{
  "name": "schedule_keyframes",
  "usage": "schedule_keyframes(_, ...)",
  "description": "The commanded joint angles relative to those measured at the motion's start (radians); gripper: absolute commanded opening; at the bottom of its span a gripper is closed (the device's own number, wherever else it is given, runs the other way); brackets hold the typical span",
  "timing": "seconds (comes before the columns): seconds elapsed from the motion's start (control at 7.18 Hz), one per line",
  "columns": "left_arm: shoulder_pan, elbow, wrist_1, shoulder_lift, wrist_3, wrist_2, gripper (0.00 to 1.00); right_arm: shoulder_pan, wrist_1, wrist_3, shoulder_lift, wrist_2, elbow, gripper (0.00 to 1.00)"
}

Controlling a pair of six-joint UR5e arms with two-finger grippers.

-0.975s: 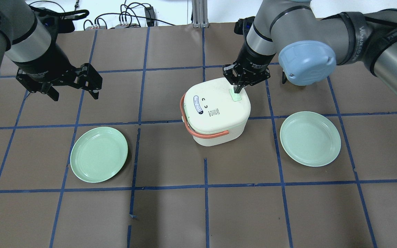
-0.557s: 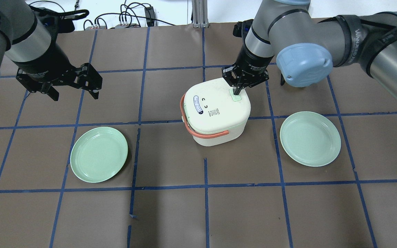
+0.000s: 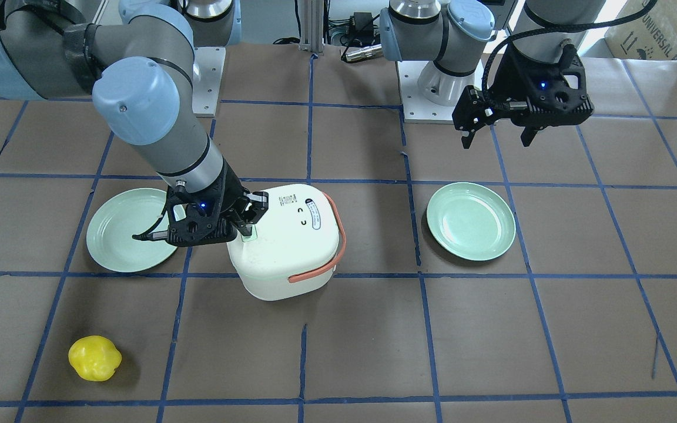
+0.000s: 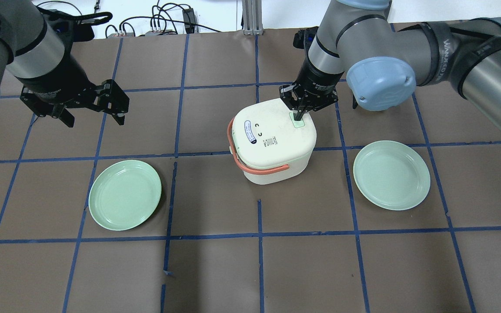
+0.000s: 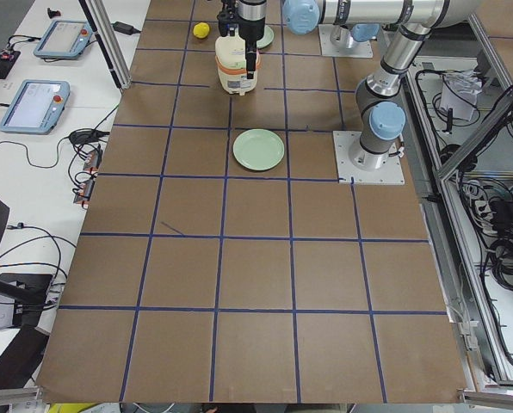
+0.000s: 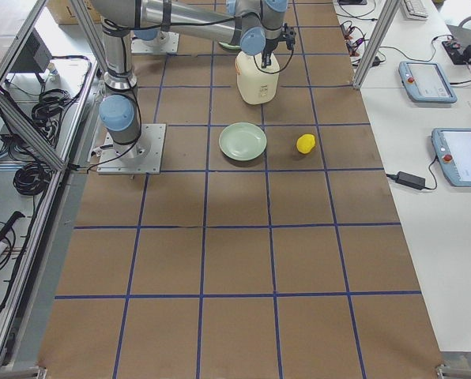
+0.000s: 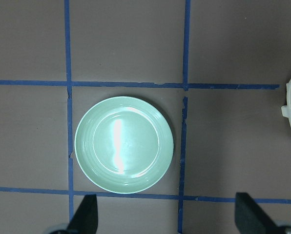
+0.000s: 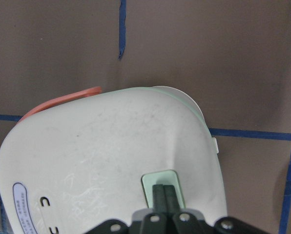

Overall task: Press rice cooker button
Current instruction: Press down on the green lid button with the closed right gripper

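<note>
A white rice cooker with an orange handle stands mid-table. Its pale green button sits on the lid's far right side. My right gripper is shut, and its joined fingertips rest on the button. The right wrist view shows the fingertips pressed onto the green button on the lid. My left gripper is open and empty, hovering far to the left of the cooker above a green plate.
Two green plates lie on the table, one at the left and one at the right of the cooker. A yellow object lies near the operators' side. Blue tape lines grid the brown table.
My right arm has lowered slightly, with the shut fingertips staying at the button. The left arm and the cooker have not moved.
</note>
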Motion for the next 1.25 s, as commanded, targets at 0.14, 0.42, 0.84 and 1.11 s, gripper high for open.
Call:
schedule_keyframes(0.14, 0.000, 0.000, 0.000, 0.000, 0.000, 0.000, 1.00, 0.000, -0.009, 0.001, 0.004, 0.000, 0.002, 0.06)
schedule_keyframes(0.42, 0.000, 0.000, 0.000, 0.000, 0.000, 0.000, 1.00, 0.000, 0.002, 0.003, -0.011, -0.006, -0.002, 0.07)
schedule_keyframes(0.84, 0.000, 0.000, 0.000, 0.000, 0.000, 0.000, 1.00, 0.001, 0.062, 0.036, -0.070, -0.009, -0.011, 0.10)
schedule_keyframes(1.11, 0.000, 0.000, 0.000, 0.000, 0.000, 0.000, 1.00, 0.002, 0.136, 0.023, -0.160, -0.040, -0.019, 0.74)
